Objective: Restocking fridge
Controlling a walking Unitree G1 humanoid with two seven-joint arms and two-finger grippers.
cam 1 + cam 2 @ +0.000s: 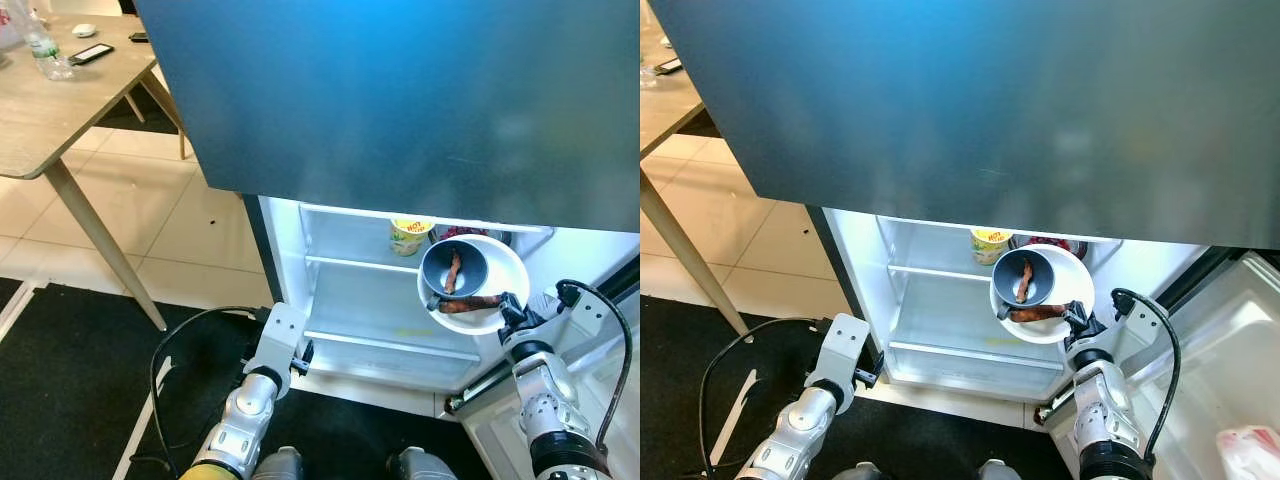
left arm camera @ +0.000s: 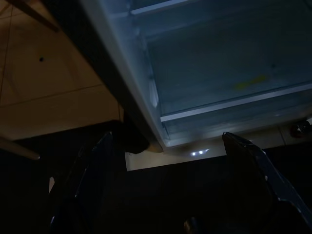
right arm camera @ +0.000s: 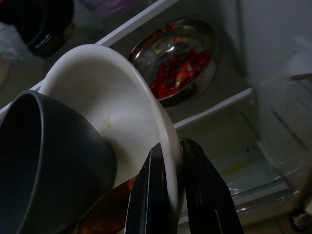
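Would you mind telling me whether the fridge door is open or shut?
Open: the lit fridge interior and its shelves show, and the right end effector holds a white plate before them.

the head views are bright and fairly sharp; white light spills from inside the open fridge at lower centre, while its dark door across the top carries a soft hazy sheen. both wrist views are dim, the left nearly black along the bottom, with a grainy, soft look.
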